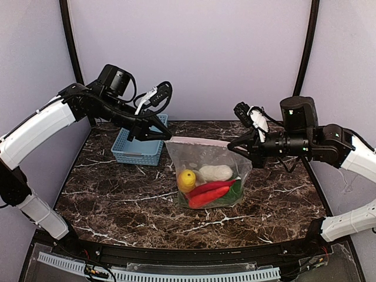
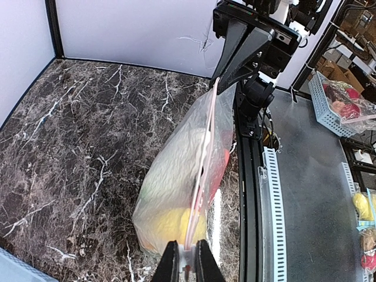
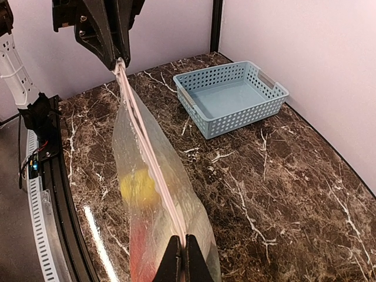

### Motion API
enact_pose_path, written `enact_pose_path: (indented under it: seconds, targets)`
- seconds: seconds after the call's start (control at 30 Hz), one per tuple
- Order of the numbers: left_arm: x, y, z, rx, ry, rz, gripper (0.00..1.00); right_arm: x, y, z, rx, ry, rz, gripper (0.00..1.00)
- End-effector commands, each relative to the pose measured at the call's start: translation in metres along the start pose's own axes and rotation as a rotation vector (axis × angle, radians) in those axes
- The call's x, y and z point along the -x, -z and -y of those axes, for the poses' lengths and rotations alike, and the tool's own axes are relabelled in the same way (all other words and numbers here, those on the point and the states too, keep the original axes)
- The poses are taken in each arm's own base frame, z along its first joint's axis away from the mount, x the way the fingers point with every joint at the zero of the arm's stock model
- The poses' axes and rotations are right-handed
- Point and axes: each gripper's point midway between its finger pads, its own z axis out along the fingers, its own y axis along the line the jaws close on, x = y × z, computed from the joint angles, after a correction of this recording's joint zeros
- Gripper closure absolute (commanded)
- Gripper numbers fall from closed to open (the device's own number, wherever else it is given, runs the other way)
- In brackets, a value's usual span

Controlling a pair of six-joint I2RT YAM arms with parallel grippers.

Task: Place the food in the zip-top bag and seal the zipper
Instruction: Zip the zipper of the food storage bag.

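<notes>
Top external, bag: you have the zip-top bag [image 1: 205, 160] standing upright over the middle of the table [image 1: 117, 194], with its bottom resting on the marble.
Food: all of it sits low inside the bag. The yellow lemon-like one [image 1: 187, 179] is at the left and the white one [image 1: 215, 173] is beside it. The long red-orange one [image 1: 207, 194] lies beneath them, and the green leafy one [image 1: 236, 189] is at the lower right.
Zipper: the zipper [image 1: 197, 141] is stretched straight along the bag's top edge. You cannot tell whether it is pressed closed along its whole length.
Left gripper: your left gripper [image 1: 169, 136] is clamped on the zipper's left end.
Right gripper: your right gripper [image 1: 230, 147] is pinched tight on the right end.
Basket: the light-blue basket [image 1: 138, 154] sits behind and to the left of the bag, under the left gripper and apart from the bag.
</notes>
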Motion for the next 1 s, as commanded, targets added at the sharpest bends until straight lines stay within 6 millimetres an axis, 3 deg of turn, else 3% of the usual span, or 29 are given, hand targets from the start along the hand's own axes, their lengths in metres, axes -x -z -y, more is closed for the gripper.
enact_pose_path:
  seconds: [0.0,0.33,0.73,0.8,0.83,0.87,0.9,0.97]
  targets:
    - [-0.007,0.02,-0.001,0.037,0.033,-0.003,0.99,-0.006,0.009,0.018,-0.081,-0.026,-0.012,1.0]
    - [-0.008,0.017,-0.011,0.045,0.053,0.009,0.99,-0.007,0.005,0.027,-0.122,-0.043,-0.016,1.0]
    - [-0.003,-0.016,-0.078,0.221,0.164,0.082,0.99,-0.017,-0.047,0.102,-0.394,-0.248,-0.088,1.0]
    - [-0.004,-0.02,-0.091,0.262,0.197,0.094,0.88,-0.022,-0.053,0.113,-0.402,-0.287,-0.087,1.0]
    - [-0.006,-0.023,-0.096,0.276,0.206,0.098,0.71,-0.023,-0.056,0.118,-0.399,-0.299,-0.085,1.0]
    - [-0.008,-0.023,-0.1,0.295,0.228,0.1,0.61,-0.024,-0.058,0.121,-0.393,-0.31,-0.082,1.0]
    - [-0.009,-0.025,-0.104,0.304,0.241,0.107,0.43,-0.027,-0.061,0.125,-0.392,-0.318,-0.084,1.0]
    - [-0.01,-0.025,-0.108,0.324,0.255,0.125,0.28,-0.032,-0.067,0.134,-0.393,-0.344,-0.089,1.0]
